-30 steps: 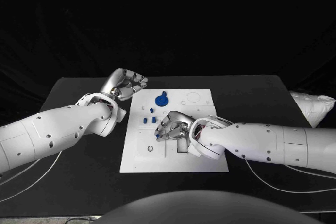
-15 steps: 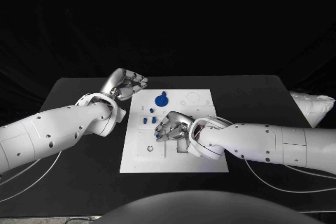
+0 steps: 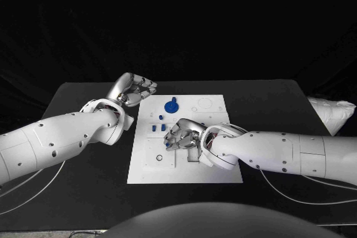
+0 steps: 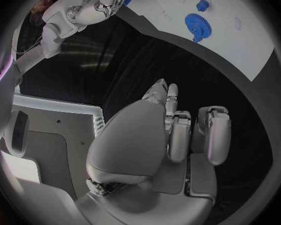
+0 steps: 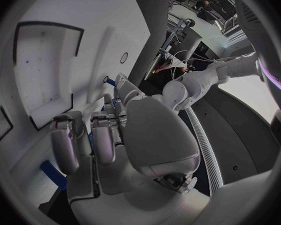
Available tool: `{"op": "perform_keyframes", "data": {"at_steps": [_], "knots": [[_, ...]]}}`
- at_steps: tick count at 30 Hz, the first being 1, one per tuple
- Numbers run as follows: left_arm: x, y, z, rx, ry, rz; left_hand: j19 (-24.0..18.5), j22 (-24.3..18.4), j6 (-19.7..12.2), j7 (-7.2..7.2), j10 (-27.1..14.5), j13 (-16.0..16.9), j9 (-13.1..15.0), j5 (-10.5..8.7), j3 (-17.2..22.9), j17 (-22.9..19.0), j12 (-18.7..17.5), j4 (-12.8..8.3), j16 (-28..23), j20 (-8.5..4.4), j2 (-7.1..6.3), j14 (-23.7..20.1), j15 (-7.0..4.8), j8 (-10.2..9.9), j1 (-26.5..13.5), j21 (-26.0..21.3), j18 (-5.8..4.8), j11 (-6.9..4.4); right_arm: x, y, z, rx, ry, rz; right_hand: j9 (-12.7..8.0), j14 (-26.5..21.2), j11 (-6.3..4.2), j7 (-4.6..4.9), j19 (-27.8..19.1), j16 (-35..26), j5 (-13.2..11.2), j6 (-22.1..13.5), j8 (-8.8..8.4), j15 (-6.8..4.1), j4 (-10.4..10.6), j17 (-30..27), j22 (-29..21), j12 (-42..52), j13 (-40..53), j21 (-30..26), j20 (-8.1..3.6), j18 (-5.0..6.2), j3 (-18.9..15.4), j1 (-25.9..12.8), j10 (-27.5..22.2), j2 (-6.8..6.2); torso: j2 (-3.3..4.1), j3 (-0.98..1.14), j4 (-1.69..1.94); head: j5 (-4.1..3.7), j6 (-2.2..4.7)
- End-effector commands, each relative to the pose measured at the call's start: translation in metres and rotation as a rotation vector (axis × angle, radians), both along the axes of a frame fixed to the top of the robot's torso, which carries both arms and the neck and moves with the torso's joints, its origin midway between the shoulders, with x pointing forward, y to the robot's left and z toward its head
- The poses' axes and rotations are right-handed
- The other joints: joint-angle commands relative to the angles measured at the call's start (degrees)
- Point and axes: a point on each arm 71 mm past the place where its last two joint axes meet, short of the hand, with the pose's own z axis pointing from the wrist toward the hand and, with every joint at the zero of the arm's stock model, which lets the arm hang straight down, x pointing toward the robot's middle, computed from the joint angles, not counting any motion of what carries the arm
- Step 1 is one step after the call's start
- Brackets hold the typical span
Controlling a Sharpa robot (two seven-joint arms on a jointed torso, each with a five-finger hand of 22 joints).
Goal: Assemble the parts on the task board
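Centrally, right hand (image 3: pixel 181 136) fingers curl over the task board (image 3: pixel 212 171) — left hand (image 3: pixel 134 90) fisted.

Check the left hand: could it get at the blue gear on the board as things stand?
Probably yes. The left hand sits curled just off the board's far left corner, the blue gear lies close beside it, and nothing stands between them; the right hand works nearer the middle.

task board (image 3: pixel 212 168) mid table (image 3: pixel 89 196) | gear part (image 3: pixel 171 107) on board's far end | small parts (image 3: pixel 158 127) nearer, left of R hand (image 3: pixel 182 136) | R hand over board ctr | L hand (image 3: pixel 132 90) off board's far-left corner
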Motion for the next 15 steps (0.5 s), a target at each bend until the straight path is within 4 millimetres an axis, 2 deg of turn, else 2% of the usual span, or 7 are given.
{"op": "perform_keyframes", "data": {"at_steps": [1,15], "knots": [[-0.0005,-0.0032,0.0007,0.0,0.0,-0.019,5.1,14.6,0.4,-0.04,0.4,0.0,0.1,-0.18,0.6,15.1,-0.2,-0.1,-0.3,-0.45,0.19,6.0,-0.28,0.0,0.3,0.2,-0.97,-0.12,-0.0016,-0.0019,-0.0045,-0.024,0.012,0.008,0.8,6.0,0.07,-0.37,6.0,0.2,0.2,0.1,0.15,-0.52,-0.4,15.1,15.1,0.3,0.0,0.3,-0.59,-0.34,0.0,0.5,-0.4,0.26,-0.03,0.02,0.02,-0.12,0.0],[-0.0001,-0.0034,0.0005,0.0,0.0,-0.021,5.1,14.6,0.4,-0.04,0.4,0.0,0.1,-0.18,0.6,15.1,-0.2,-0.1,-0.3,-0.45,0.19,6.0,-0.28,0.0,0.3,0.2,-0.97,-0.12,-0.0008,-0.0032,-0.0045,-0.024,0.008,0.001,0.7,6.0,0.08,-0.32,6.0,0.2,0.2,-0.1,-0.03,-0.53,-0.5,15.1,15.1,0.5,0.0,0.3,-0.62,-0.34,0.0,0.6,-0.7,0.31,-0.05,-0.02,0.04,-0.26,0.0]]}}
